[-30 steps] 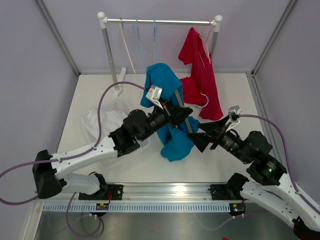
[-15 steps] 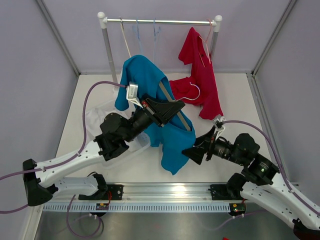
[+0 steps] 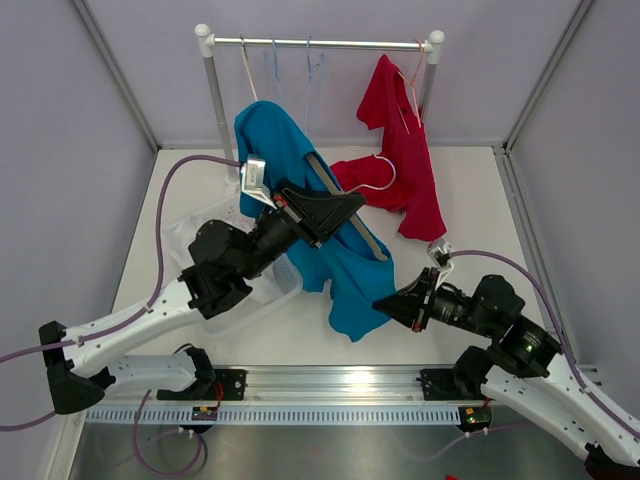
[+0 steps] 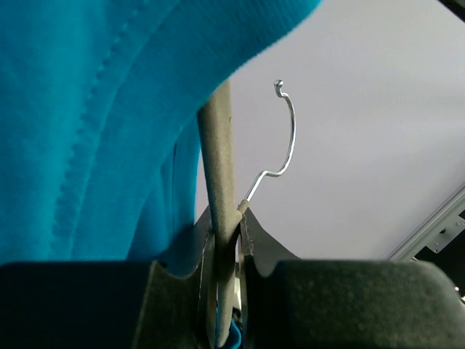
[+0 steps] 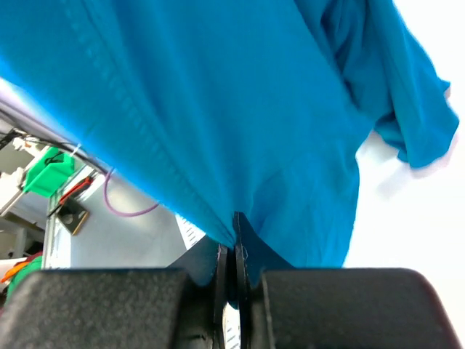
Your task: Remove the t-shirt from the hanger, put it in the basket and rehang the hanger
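The blue t-shirt (image 3: 345, 285) hangs in the air over the middle of the white surface (image 3: 470, 200), draped on a grey hanger (image 3: 375, 245) that sits tilted, well below the rack rail (image 3: 320, 43); the left tool (image 3: 350, 207) is closed on that hanger, and the left wrist view shows the two black fingers (image 4: 258, 247) clamped narrow on the grey bar (image 4: 221, 182) just beside the base of the wire hook (image 4: 287, 138), with blue fabric (image 4: 87, 123) lying over the bar's upper part; the hook points up and catches on nothing. The right tool (image 3: 385, 301) sits low and to the right of the shirt, at its lower edge; in the right wrist view its tips (image 5: 234, 251) are pressed together with the blue hem (image 5: 218, 233) pinched between them, and the rest of the garment (image 5: 240, 109) spreads above. A red t-shirt (image 3: 405, 160) hangs from the right end of the rail with the grey hanger's wire hook showing in front of its lower part; thin empty hangers (image 3: 275, 85) hang further left on the rail; white cloth (image 3: 185, 245) lies on the surface beside the left arm.
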You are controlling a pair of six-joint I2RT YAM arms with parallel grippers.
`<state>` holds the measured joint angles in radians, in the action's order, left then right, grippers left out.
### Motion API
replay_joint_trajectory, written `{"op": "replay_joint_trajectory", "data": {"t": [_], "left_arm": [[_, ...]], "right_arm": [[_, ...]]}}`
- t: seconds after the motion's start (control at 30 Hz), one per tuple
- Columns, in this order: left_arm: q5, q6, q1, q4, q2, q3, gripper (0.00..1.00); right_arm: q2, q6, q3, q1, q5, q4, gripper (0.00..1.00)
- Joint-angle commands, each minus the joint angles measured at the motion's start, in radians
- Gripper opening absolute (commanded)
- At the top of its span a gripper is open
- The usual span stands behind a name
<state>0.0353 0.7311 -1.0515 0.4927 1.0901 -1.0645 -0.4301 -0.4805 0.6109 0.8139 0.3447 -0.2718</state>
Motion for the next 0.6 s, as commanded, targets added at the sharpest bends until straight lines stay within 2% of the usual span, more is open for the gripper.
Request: {"op": "replay_joint_trajectory", "data": {"t": [0.0,0.2,0.4,0.57], "left_arm": [[0.015,-0.082,0.013,0.116,-0.094,-0.132,0.00],[0.043,-0.214,0.015,0.162,-0.125,-0.210,0.00],[-0.018,-0.228,0.015,0.297,-0.072,-0.244,0.00],[-0.093,-0.145,0.015,0.354,0.008,-0.261,0.00]], "right_arm": [[0.057,-0.027,-0.022,0.016,0.043,-0.093,0.00],[0.076,-0.035,-0.014,0.016,0.057,-0.148,0.00],[-0.053,-0.041,-0.020,0.047,0.043,-0.121,0.00],[-0.159,-0.038,0.027,0.090,0.024,0.035,0.00]]}}
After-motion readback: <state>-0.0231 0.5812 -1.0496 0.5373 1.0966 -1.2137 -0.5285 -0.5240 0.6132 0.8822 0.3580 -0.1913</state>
